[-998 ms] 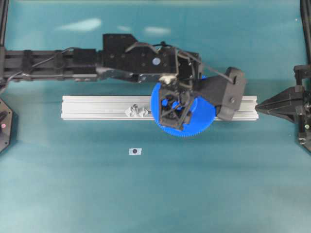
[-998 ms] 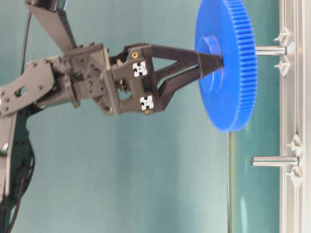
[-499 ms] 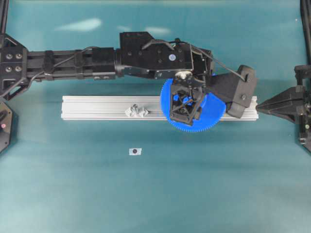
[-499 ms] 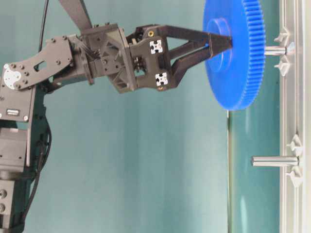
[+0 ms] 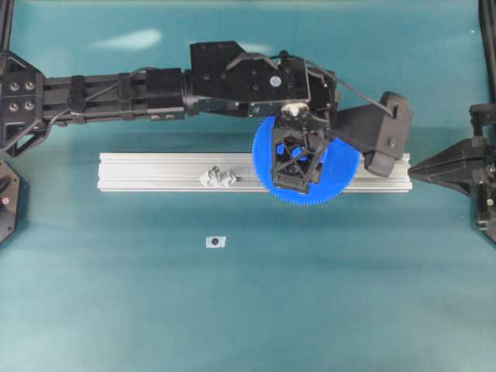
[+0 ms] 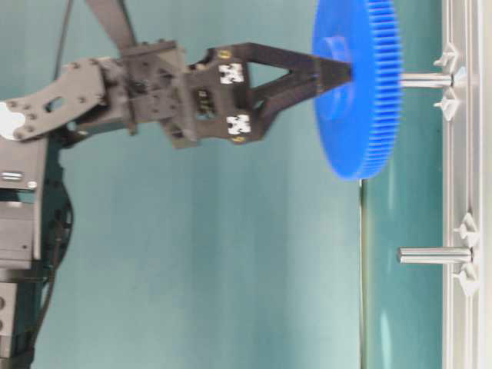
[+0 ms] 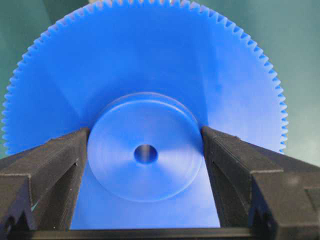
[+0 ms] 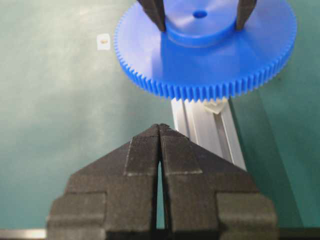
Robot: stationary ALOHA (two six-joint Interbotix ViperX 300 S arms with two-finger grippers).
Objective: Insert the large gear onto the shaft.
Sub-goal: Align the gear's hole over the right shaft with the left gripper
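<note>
One large bright-blue toothed plastic disc gear (image 5: pixel 308 165), held in left hand (image 6: pixel 338 75). Two thin silvery upright pins: one (image 6: pixel 427 79) just beyond hand's tips, other (image 6: pixel 433 255) well aside. One long grooved aluminium rail (image 5: pixel 155 172). One small white tag (image 5: pixel 215 242). Two black hands, second (image 8: pixel 159 131) opposite.

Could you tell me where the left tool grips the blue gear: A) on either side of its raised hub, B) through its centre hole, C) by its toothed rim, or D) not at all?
A: in the wrist view the left tool has one finger on each side of the raised hub of the gear, away from the teeth and centre hole.
</note>
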